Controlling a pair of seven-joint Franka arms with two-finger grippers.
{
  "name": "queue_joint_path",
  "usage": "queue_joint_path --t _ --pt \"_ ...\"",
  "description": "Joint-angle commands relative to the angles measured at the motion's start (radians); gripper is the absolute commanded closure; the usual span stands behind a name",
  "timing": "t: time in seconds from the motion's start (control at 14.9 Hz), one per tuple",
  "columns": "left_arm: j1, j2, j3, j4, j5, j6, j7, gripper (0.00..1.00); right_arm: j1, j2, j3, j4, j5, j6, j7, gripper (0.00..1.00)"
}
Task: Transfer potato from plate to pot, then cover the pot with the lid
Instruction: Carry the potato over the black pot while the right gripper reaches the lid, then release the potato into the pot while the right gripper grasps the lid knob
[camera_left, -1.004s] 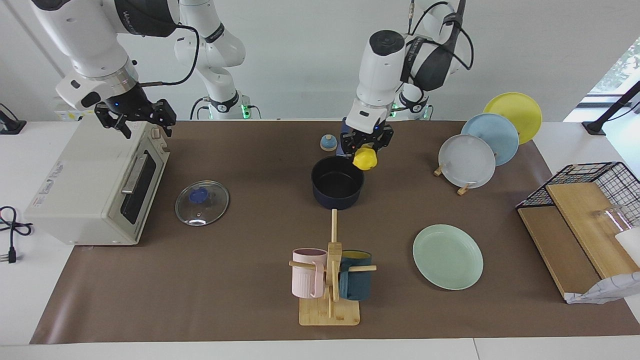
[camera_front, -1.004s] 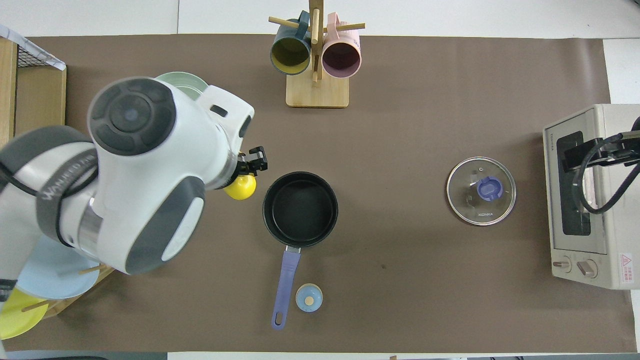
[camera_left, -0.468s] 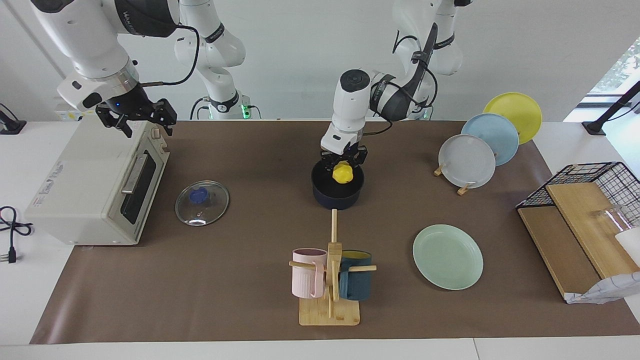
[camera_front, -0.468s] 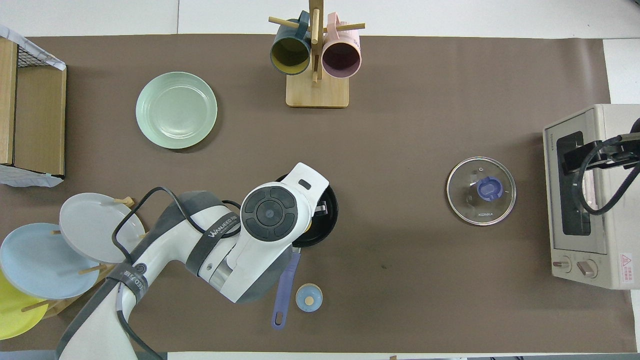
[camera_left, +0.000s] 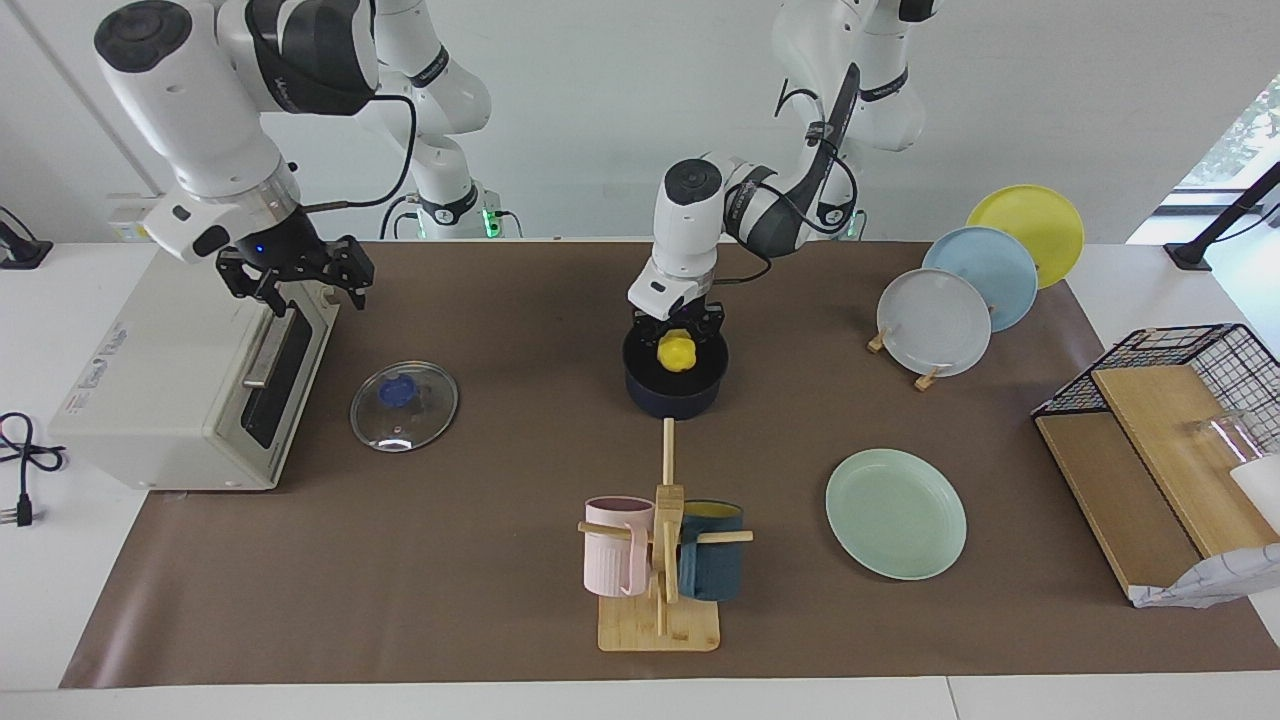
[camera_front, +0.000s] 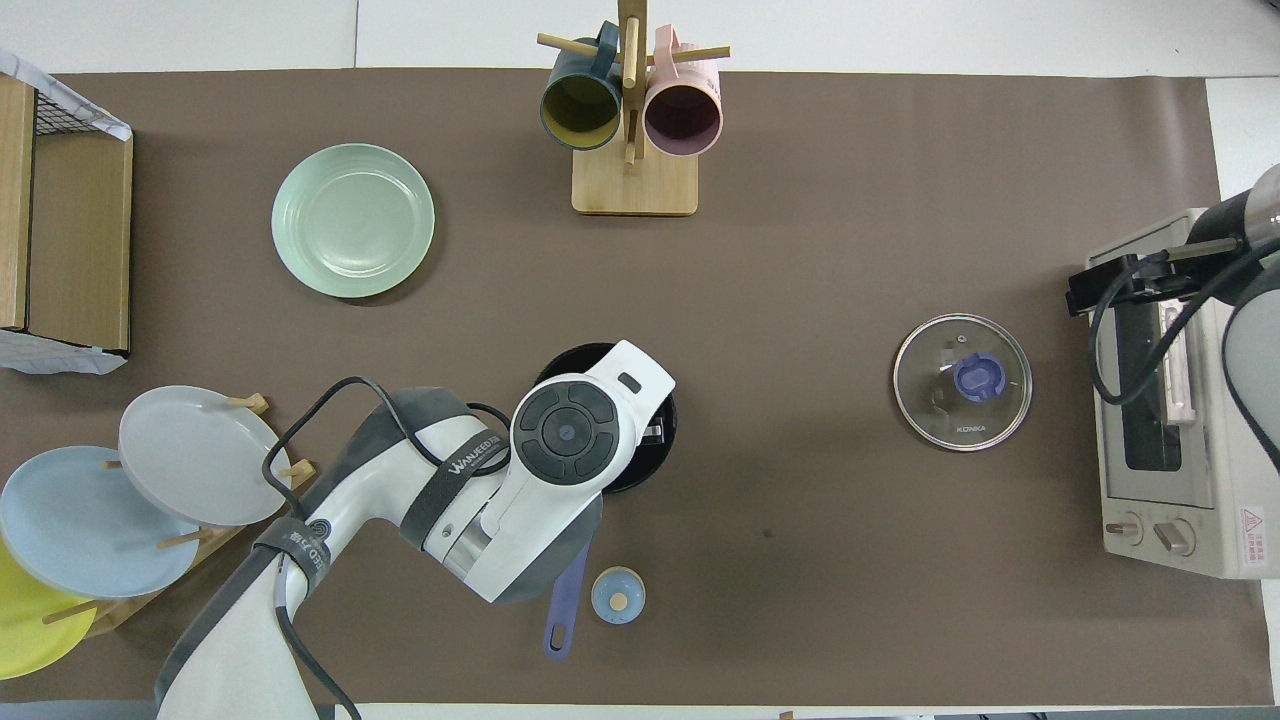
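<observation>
The yellow potato (camera_left: 677, 352) sits in the mouth of the navy pot (camera_left: 675, 396), between the fingers of my left gripper (camera_left: 677, 338), which is shut on it. In the overhead view the left arm hides the potato and most of the pot (camera_front: 660, 462); the pot's handle (camera_front: 563, 605) points toward the robots. The mint-green plate (camera_left: 895, 513) lies bare, farther from the robots, toward the left arm's end (camera_front: 352, 220). The glass lid (camera_left: 404, 405) lies flat beside the toaster oven (camera_front: 962, 382). My right gripper (camera_left: 297, 283) is open over the oven's top front edge.
A white toaster oven (camera_left: 180, 370) stands at the right arm's end. A wooden mug rack (camera_left: 660, 560) with two mugs stands farther from the robots than the pot. A small blue bell (camera_front: 617, 595) lies beside the pot's handle. A plate rack (camera_left: 960, 290) and wire basket (camera_left: 1180, 400) are at the left arm's end.
My left gripper carried the potato from beside the pot to over it and lowered it into the pot's mouth. My right gripper shifted a little toward the lid.
</observation>
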Motion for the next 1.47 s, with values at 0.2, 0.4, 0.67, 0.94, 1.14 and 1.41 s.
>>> queue_joint_path --t 0.2,0.4,0.67,0.94,1.14,1.41 --pt "-0.028 0.030 0.018 -0.030 0.023 0.078 0.023 1.00 0.025 0.043 0.007 -0.192 0.023 0.282 -0.027 0.00" --pt "-0.028 0.032 0.018 -0.033 0.026 0.078 0.048 1.00 0.028 0.050 0.006 -0.281 0.025 0.388 -0.065 0.00" --pt "-0.025 0.030 0.018 -0.037 0.025 0.076 0.101 0.77 0.022 0.018 0.006 -0.437 0.025 0.522 -0.134 0.00" --pt "-0.019 0.030 0.018 -0.033 0.025 0.072 0.102 0.02 0.024 -0.009 0.006 -0.542 0.025 0.617 -0.136 0.00" --pt "-0.015 0.026 0.018 -0.028 0.026 0.064 0.105 0.01 0.022 -0.005 0.006 -0.547 0.025 0.628 -0.130 0.00" --pt "0.013 -0.002 0.018 -0.011 0.026 0.021 0.121 0.01 0.018 -0.003 0.004 -0.547 0.025 0.628 -0.131 0.00"
